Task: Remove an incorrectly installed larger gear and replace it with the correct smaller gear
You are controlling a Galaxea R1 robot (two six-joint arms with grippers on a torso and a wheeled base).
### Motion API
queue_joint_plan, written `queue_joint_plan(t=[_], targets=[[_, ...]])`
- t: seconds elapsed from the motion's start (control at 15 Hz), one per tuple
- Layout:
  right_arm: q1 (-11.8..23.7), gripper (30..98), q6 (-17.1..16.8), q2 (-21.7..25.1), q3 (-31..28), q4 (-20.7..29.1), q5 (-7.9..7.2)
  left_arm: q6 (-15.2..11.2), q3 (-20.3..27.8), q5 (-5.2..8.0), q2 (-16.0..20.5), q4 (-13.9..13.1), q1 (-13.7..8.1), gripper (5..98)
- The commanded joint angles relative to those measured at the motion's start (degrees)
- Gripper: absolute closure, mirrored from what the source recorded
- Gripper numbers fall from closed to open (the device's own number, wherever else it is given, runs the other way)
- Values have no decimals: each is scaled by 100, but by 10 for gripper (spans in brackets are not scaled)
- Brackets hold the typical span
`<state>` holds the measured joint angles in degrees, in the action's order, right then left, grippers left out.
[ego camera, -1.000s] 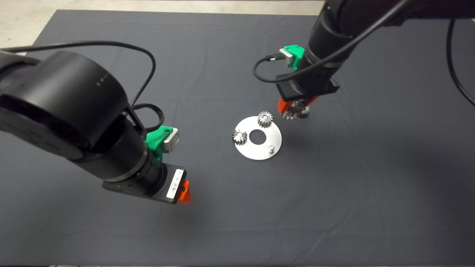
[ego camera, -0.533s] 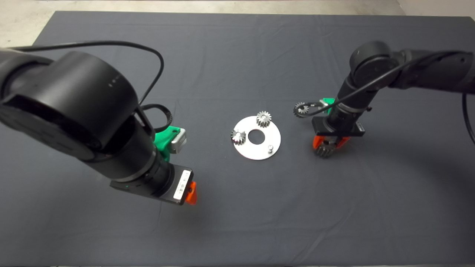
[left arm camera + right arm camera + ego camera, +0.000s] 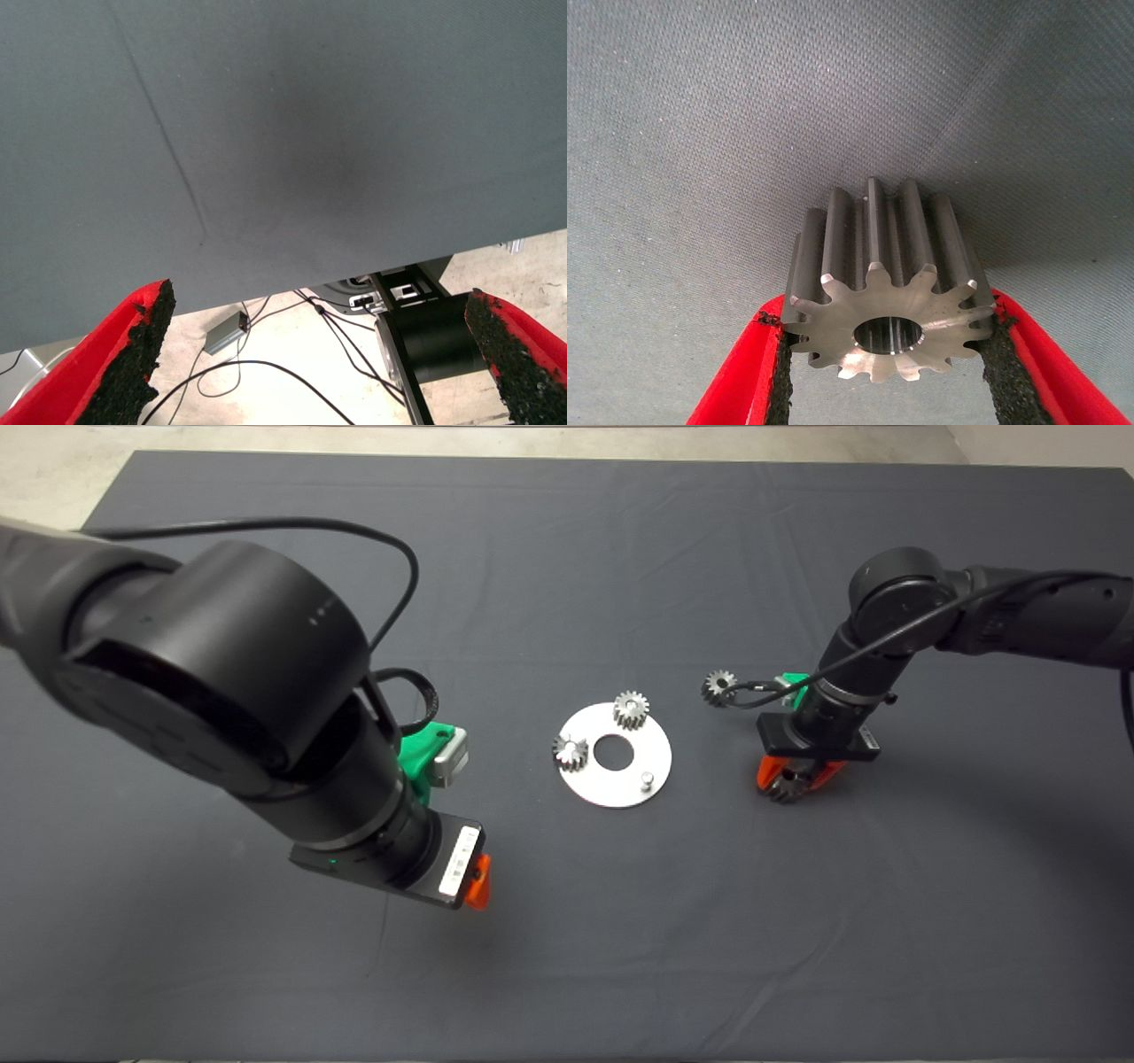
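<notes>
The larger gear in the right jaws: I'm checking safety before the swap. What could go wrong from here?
The dark grey long-toothed larger gear is pinched only at its tooth tips in the right gripper; it may slip or roll on release. The small shiny silver spur gear lies loose beside that arm's black cable, which might nudge it.

In the head view the right claw (image 3: 791,778) is mostly covered by its own wrist, so of the larger gear (image 3: 785,786) only a few teeth show below it. The right wrist view shows that gear whole, near teeth included. Whether the gear touches the mat (image 3: 567,921) cannot be told. The left claw (image 3: 478,881) shows only one red finger (image 3: 479,883) from above; its wrist view crops both fingers.
</notes>
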<state>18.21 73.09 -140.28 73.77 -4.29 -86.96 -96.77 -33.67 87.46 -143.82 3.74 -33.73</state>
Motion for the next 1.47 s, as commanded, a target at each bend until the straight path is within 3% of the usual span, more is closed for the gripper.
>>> queue_joint_plan(t=[0.0, 0.53, 0.8, 0.93, 1.2, 1.4], targets=[[227, 826, 21, 74, -297, 41, -630, 7, -50, 404, -46, 21, -117, 197], [939, 787, 258, 52, -870, 104, -630, 4, -94, 395, -98, 30, -117, 197], [974, 753, 258, 32, -868, 104, -630, 0, -66, 395, -98, 30, -117, 197], [974, 702, 258, 57, -884, 104, -630, 0, -53, 395, -98, 30, -117, 197], [948, 616, 179, -22, -563, 43, -630, 0, -59, 395, -98, 30, -117, 197], [960, 561, -108, -209, -52, 38, -630, 0, -63, 395, -98, 30, -117, 197]])
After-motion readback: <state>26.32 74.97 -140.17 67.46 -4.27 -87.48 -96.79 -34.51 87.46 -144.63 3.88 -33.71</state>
